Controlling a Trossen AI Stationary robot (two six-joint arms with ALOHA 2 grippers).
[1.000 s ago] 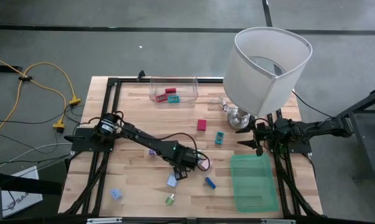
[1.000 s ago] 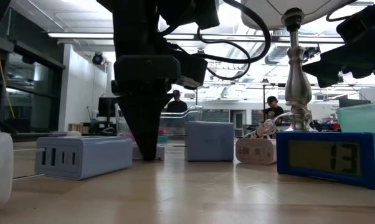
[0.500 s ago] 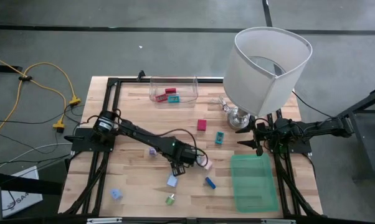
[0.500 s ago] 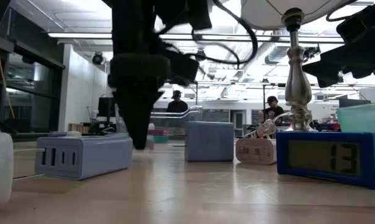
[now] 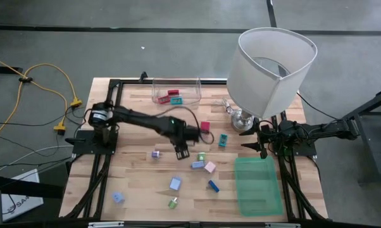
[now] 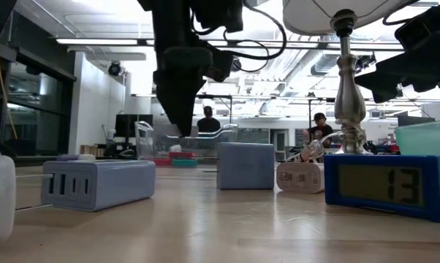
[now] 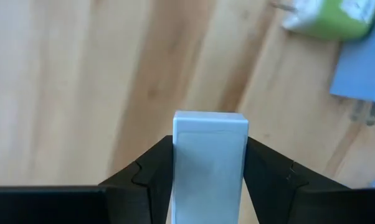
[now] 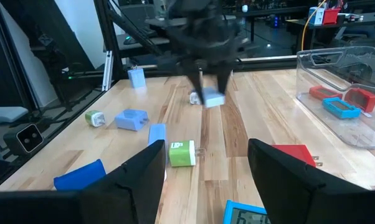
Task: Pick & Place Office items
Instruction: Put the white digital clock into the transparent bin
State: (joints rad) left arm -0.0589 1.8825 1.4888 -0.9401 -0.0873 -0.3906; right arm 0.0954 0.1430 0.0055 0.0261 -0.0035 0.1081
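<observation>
From above, your left gripper (image 5: 183, 151) hangs over the middle of the surface (image 5: 133, 183), near the red item (image 5: 205, 126) and well short of the clear bin (image 5: 176, 92) at the far edge; the right gripper (image 5: 261, 140) waits beside the lamp (image 5: 266, 69) and the green bin (image 5: 259, 187), its jaws apart and empty. In the low view the left arm is lifted off the wood, and the blue clock (image 6: 385, 184) shows "13", the only writing you can read. Your left wrist view shows the jaws clamped on a pale blue block (image 7: 210, 163), squarely centred between the fingers (image 7: 144, 180), with a green charger (image 7: 337, 15) lying below. The right wrist view confirms the block (image 8: 212, 98) is carried clear of the surface. Keep it level, travel high enough to clear the loose pieces, and release only once it is fully over whichever bin you choose.
</observation>
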